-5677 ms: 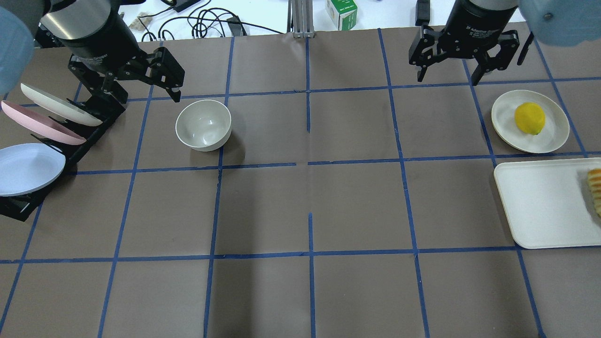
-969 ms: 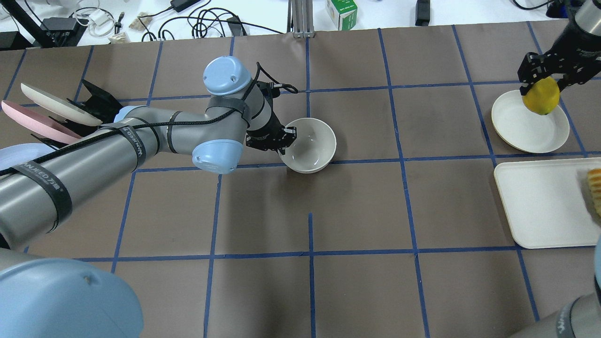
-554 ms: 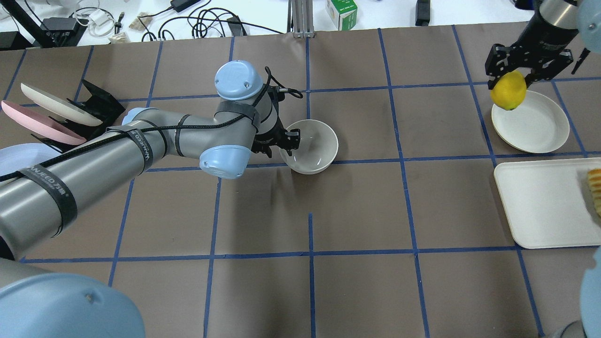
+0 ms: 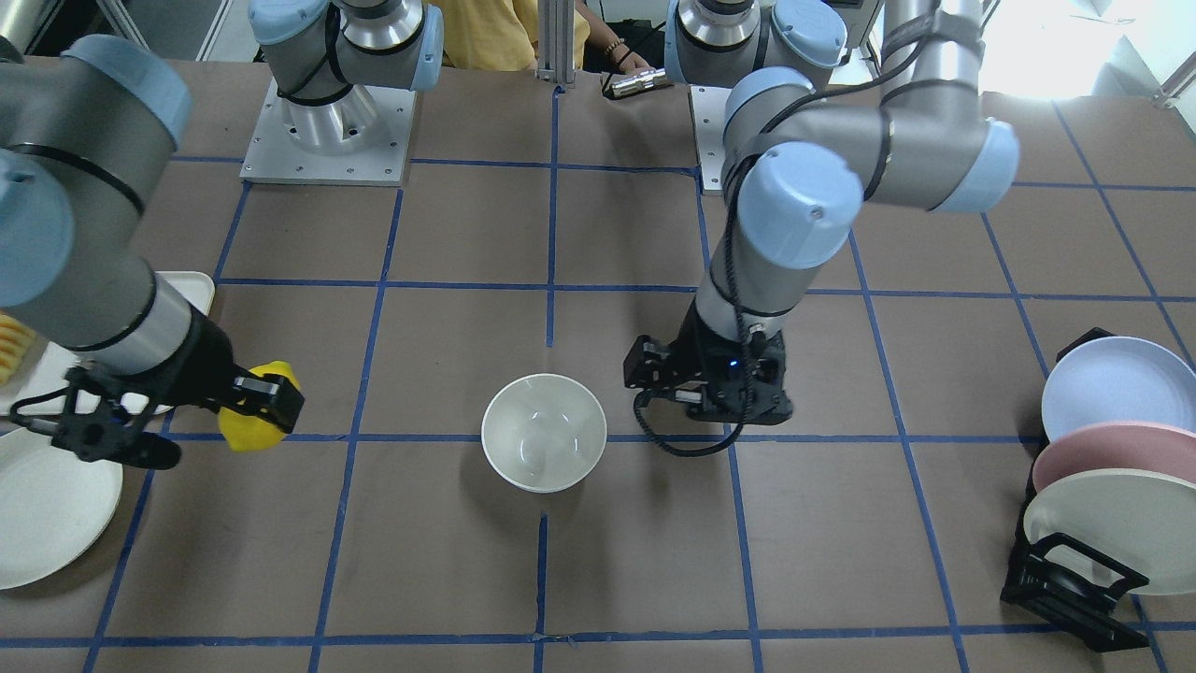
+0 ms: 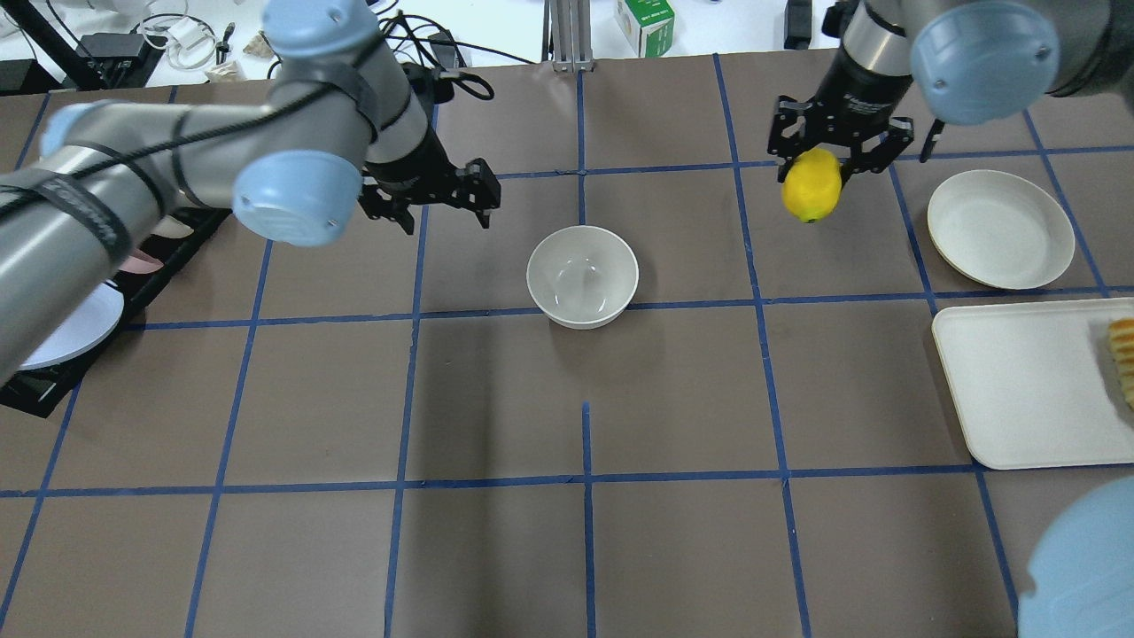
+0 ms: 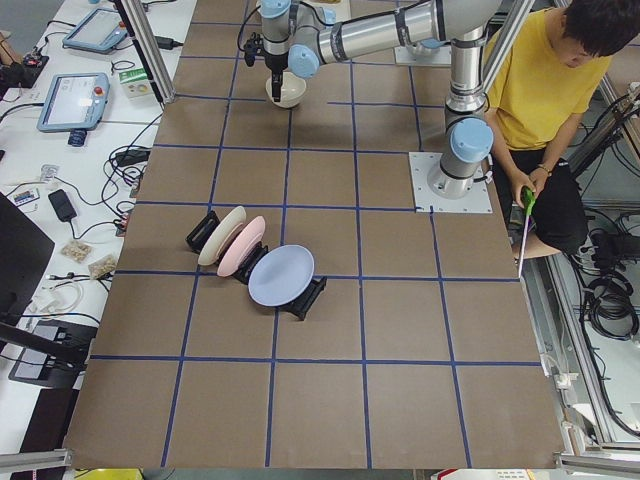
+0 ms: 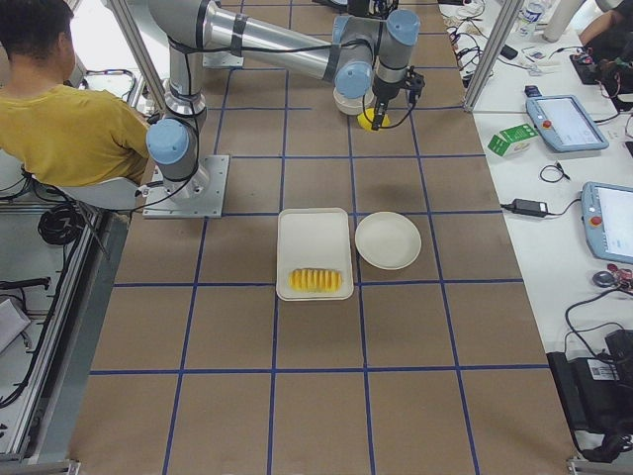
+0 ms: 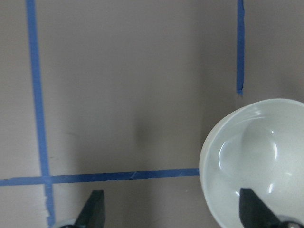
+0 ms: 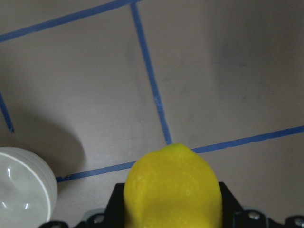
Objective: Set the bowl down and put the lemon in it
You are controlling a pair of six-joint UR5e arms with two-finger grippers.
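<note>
The off-white bowl point(image 5: 582, 276) stands upright and empty near the table's middle; it also shows in the front view point(image 4: 544, 432) and the left wrist view point(image 8: 256, 161). My left gripper point(image 5: 446, 208) is open and empty, raised above the table to the left of the bowl and apart from it. My right gripper point(image 5: 819, 173) is shut on the yellow lemon point(image 5: 811, 184) and holds it in the air to the right of the bowl. In the right wrist view the lemon point(image 9: 173, 190) fills the lower middle and the bowl point(image 9: 21, 190) sits at the lower left.
An empty off-white plate point(image 5: 999, 229) lies at the right. A white tray point(image 5: 1028, 390) with a piece of bread lies in front of it. A black rack of plates point(image 4: 1112, 467) stands at the left. A person sits behind the robot.
My left gripper has let go of the bowl and pulled away to the back left, open. My right gripper has carried the lemon leftward off the plate toward the bowl.
</note>
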